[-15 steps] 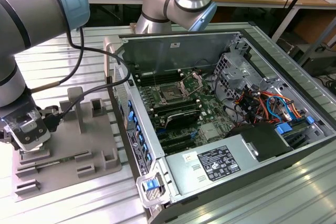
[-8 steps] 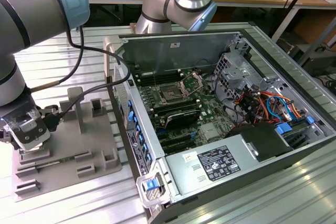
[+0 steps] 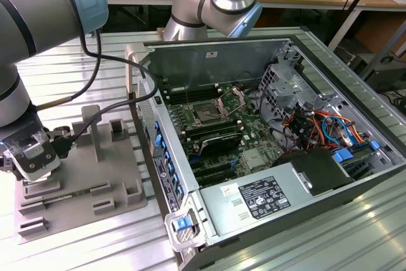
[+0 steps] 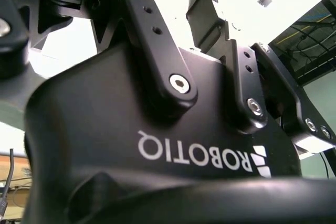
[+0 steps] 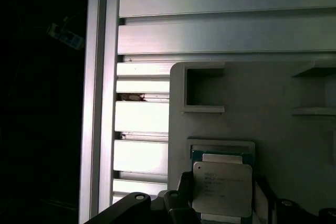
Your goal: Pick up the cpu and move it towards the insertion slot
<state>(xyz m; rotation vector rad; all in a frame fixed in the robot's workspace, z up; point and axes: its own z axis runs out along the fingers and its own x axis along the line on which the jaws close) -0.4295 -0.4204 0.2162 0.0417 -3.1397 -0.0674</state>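
Cpu [image 5: 221,187] gripped by the hand [image 5: 223,208] over the grey fixture [image 5: 294,145], at the exterior view's left of the insertion slot [image 3: 208,113].

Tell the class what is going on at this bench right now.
A robot arm is at the grey fixture plate beside an open computer case. In the first wrist view its gripper grips the cpu, a silvery square chip, just above the plate. The insertion slot on the motherboard sits apart inside the case, its retention plate hinged open.
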